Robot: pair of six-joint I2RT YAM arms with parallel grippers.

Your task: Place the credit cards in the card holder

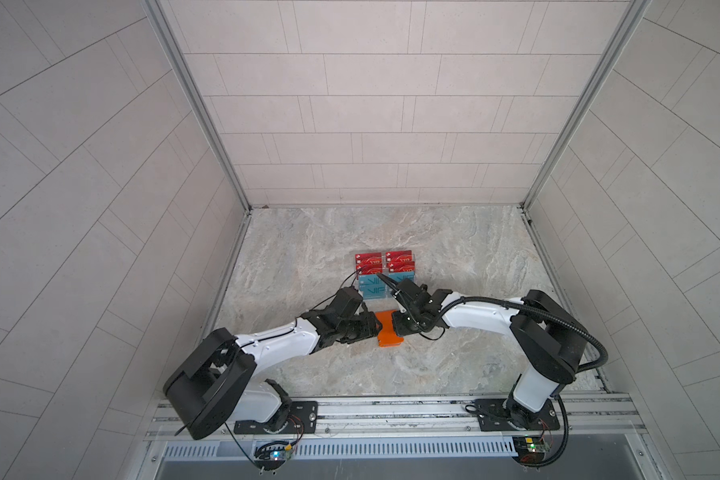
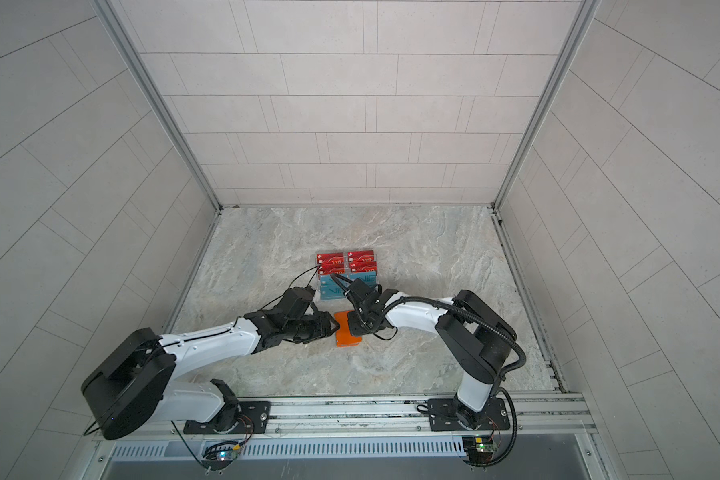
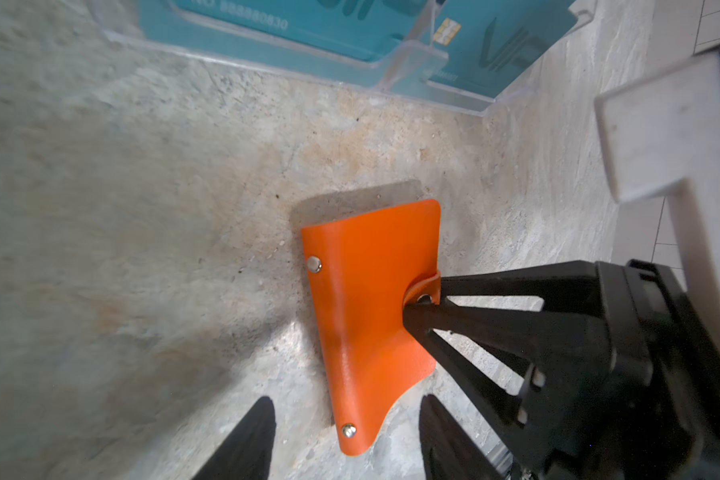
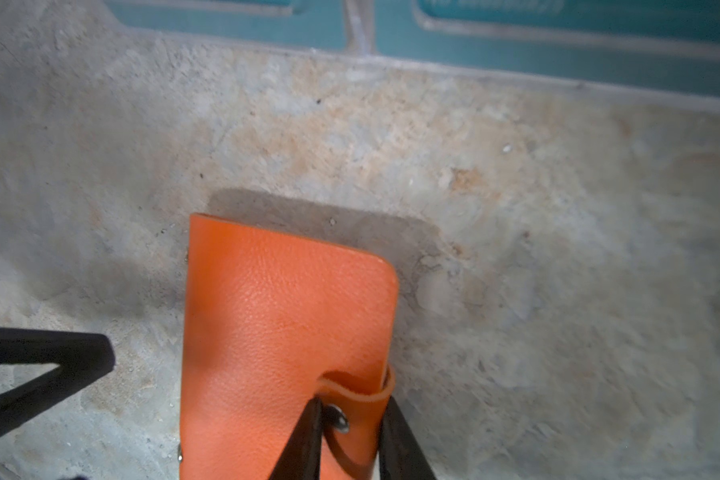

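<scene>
1. Right gripper (image 4: 352, 409): jaws clamped on the strap tab (image 4: 350, 388) of the card holder (image 4: 283, 324), at its right edge
2. Left gripper (image 3: 347, 401): released; fingers spread to either side of the holder's left end; no contact visible
3. Card holder: closed, down at the tabletop (image 1: 433, 249) between the two grippers, just near of the acrylic rack (image 3: 412, 62)
4. Credit cards (image 1: 368, 261): red rows far, teal rows near, all seated in the rack; none visible in the holder
5. Progress: early; judged step is unsnapping and opening the holder; every card transfer remains
</scene>
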